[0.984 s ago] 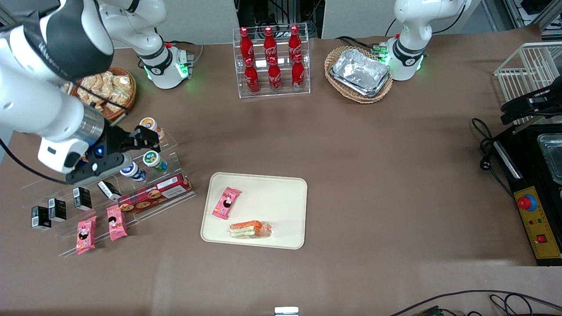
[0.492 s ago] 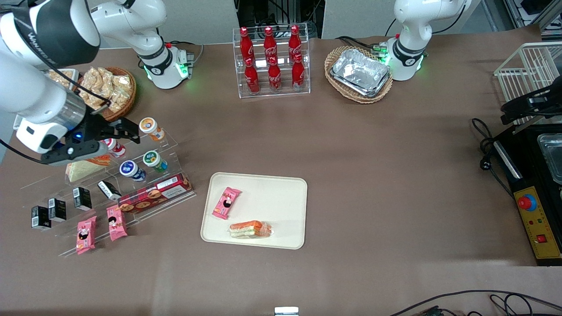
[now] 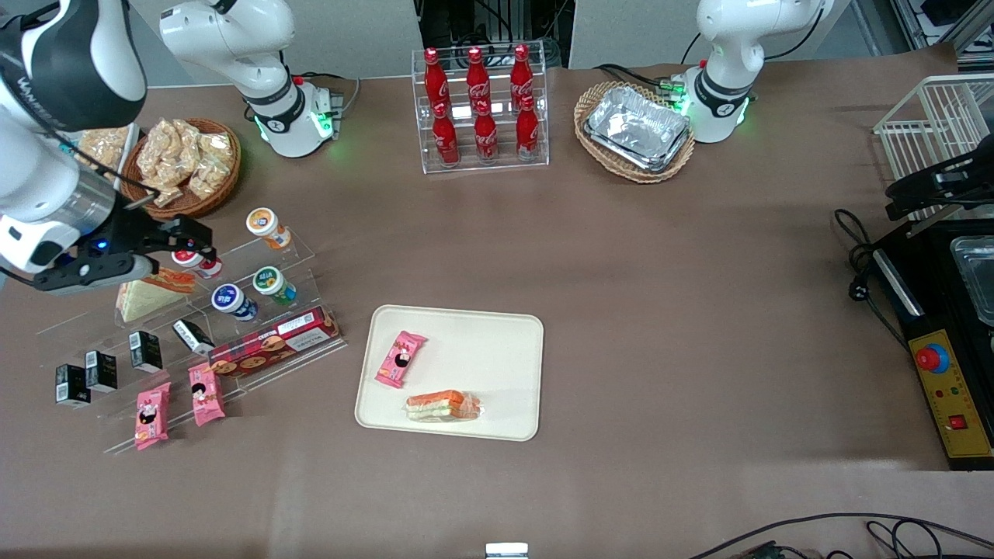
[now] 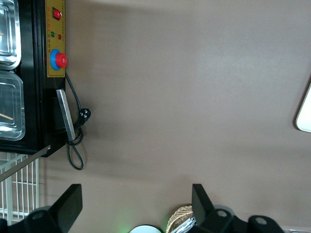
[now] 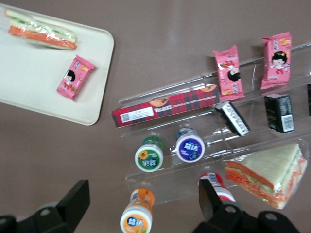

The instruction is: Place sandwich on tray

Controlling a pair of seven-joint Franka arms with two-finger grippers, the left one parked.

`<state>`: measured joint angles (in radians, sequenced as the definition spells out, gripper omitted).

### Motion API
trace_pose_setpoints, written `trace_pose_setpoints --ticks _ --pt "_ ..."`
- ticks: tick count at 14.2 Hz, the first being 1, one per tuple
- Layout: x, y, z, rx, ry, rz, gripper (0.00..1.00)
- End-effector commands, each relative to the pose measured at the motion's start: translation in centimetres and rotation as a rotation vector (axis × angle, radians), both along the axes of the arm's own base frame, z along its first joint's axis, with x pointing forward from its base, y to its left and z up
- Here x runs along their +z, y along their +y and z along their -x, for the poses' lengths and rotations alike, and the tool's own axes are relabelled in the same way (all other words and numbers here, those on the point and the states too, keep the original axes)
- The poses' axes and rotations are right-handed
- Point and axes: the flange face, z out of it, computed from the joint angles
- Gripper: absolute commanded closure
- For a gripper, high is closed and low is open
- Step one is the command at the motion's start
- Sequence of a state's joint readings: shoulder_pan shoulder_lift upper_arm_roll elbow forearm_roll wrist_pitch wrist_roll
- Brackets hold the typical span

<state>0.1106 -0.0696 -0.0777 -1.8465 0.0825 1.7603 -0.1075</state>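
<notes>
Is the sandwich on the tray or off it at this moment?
On it. The sandwich lies flat inside the tray, beside a pink snack packet. The tool is open, up over the acrylic shelf.

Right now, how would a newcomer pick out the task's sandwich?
Find the tray mid-table. The sandwich lies on it, nearer the front camera than a pink snack. Unlike the wedge sandwich under the open gripper, it shows edge-on stripes.

The tray (image 3: 497,341) is cream-beige. The sandwich (image 3: 443,406) has pale bread with orange-red and green stripes. The snack packet (image 3: 401,359) on the tray is pink with a black-haired cartoon face. The biscuit box (image 3: 273,341) has a red tartan pattern. The black gripper (image 3: 182,250) hangs above the clear display stand (image 3: 299,248).
</notes>
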Motion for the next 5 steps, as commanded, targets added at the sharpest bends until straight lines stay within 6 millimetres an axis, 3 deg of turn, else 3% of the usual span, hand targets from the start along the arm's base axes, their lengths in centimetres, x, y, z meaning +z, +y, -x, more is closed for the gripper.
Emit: trace_pose_setpoints --ticks 1,5 --pt "1.33 -1.22 -1.47 -0.015 0.021 0.005 0.00" --pt "2.04 -1.11 -2.33 -0.055 0.019 0.029 0.00"
